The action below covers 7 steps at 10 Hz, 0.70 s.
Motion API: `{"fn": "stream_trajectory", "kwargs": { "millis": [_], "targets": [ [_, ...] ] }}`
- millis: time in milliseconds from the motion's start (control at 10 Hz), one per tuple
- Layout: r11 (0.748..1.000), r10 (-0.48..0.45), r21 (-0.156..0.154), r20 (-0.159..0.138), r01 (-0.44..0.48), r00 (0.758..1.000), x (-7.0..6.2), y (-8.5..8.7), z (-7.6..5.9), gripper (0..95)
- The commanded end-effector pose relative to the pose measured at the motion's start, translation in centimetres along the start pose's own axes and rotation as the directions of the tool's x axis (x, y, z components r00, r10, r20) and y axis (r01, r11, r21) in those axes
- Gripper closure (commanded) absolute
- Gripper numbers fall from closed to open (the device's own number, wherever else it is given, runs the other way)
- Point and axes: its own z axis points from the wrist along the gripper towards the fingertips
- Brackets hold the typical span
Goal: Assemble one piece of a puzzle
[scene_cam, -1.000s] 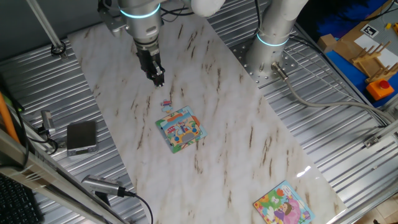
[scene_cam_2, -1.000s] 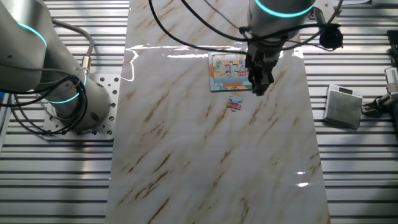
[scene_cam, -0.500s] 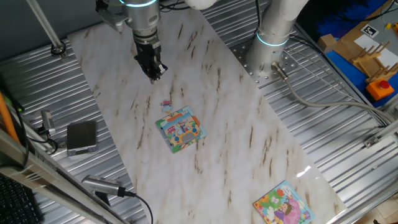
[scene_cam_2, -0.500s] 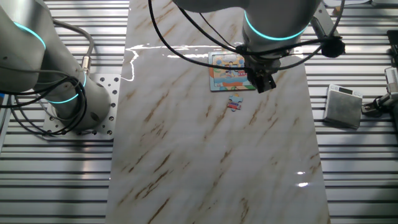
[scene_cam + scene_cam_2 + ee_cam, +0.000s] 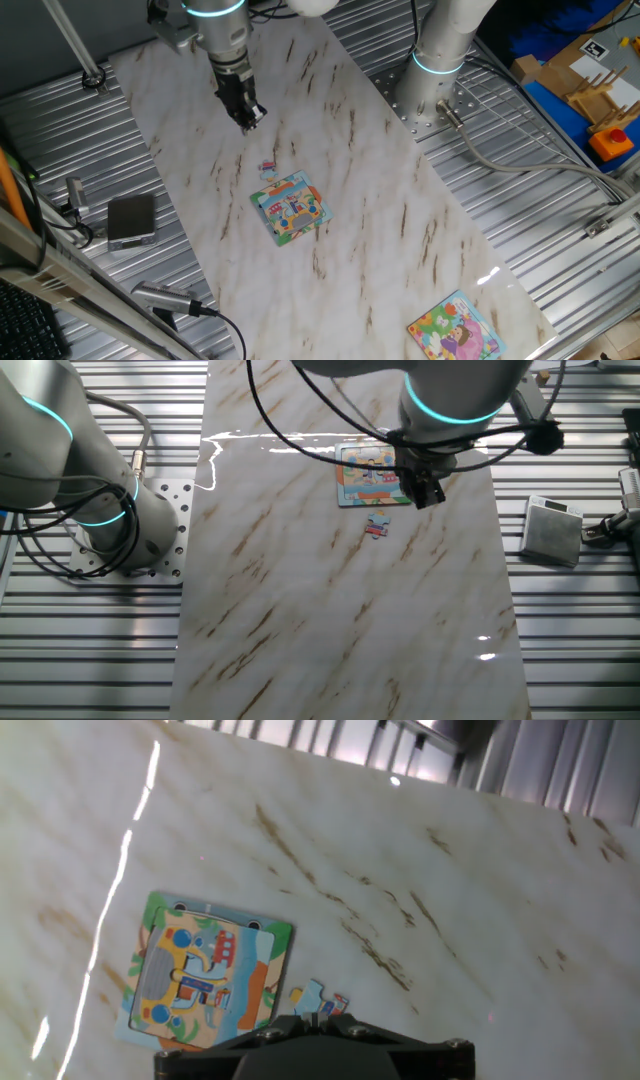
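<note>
Puzzle (image 5: 291, 208) and its loose piece (image 5: 267, 168) are seen lying flat on the marble table (image 5: 380, 190), the piece just beside the square picture's far-left corner and apart from it, with a sliver of bare marble shown between them in the hand view, where the piece (image 5: 318, 1001) sits to the right of the puzzle (image 5: 203, 970). The gripper (image 5: 250, 122) is held above the table, well apart from the piece and farther back in one fixed view; in the other fixed view the gripper (image 5: 428, 496) hangs over the right edge of the puzzle (image 5: 371, 473), with the piece (image 5: 377, 526) lower in the frame. Nothing is held, and the dark fingertips appear close together, though how far they stand apart cannot be told from any view. The step in hand is judged to be the approach for a pick-up, with the fitting not yet begun. For it to be done well, the hand would need to be brought directly over the piece, the fingers spread enough to straddle so small and thin a fragment, and the descent stopped at the marble so that the edges are caught rather than pushed; a slide on the glossy surface is a likely risk. A second puzzle (image 5: 457, 329), with a pink-purple figure, lies at the near right end and is not involved.
</note>
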Motion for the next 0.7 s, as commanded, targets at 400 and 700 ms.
{"fn": "stream_trajectory", "kwargs": {
  "millis": [400, 700],
  "targets": [
    [1.0, 0.008, 0.031, -0.05, -0.007, 0.999, -1.5, -1.2, 1.7, 95.0],
    [0.999, 0.024, 0.033, -0.086, -0.021, 0.996, -2.9, -2.0, 2.6, 95.0]
  ]
}}
